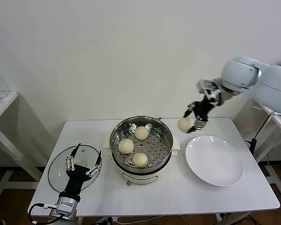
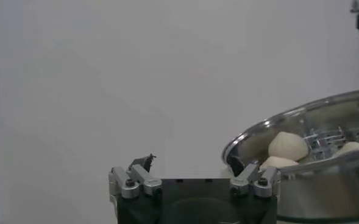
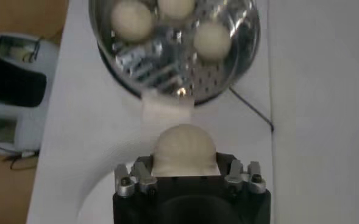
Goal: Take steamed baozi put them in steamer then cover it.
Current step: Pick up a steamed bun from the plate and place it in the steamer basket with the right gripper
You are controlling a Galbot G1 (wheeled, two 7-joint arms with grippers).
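Observation:
The steel steamer stands mid-table on its white base and holds three cream baozi. My right gripper is shut on a fourth baozi and holds it in the air between the steamer and the white plate. In the right wrist view the held baozi sits between the fingers, with the steamer beyond it. My left gripper is open and empty above the glass lid at the left. The left wrist view shows the steamer with baozi inside.
The white plate at the right of the steamer has nothing on it. A second white table with a glass object stands at the far left. A black cable hangs by the table's right edge. A wall rises behind.

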